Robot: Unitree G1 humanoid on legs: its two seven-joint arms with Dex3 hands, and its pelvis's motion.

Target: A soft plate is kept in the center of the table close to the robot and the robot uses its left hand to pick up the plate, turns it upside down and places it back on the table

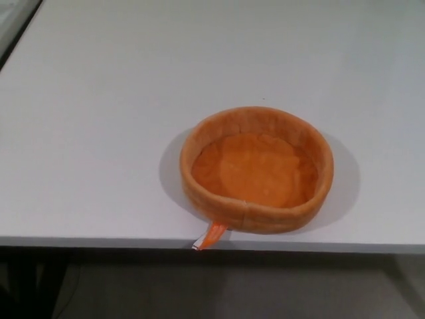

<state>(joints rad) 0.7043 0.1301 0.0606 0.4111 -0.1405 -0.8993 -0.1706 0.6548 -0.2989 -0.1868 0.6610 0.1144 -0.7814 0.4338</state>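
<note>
pale grey and bare apart from one thing, the table [99, 100] fills most of the head view, its near edge running across the bottom with dark floor below. on it sits the soft plate [256, 170], orange and plush, with a raised padded rim; it lies right way up, hollow facing the camera, a little right of centre and close to the near edge. a small orange tag [210, 236] trails from its near-left side and hangs over the table edge.

neither the left hand nor the right hand shows anywhere, so whether their fingers are apart or closed cannot be told. judging from this, nothing of the task is done yet: reaching in from the left, grasping the rim, lifting, flipping and setting it back down all remain.
</note>
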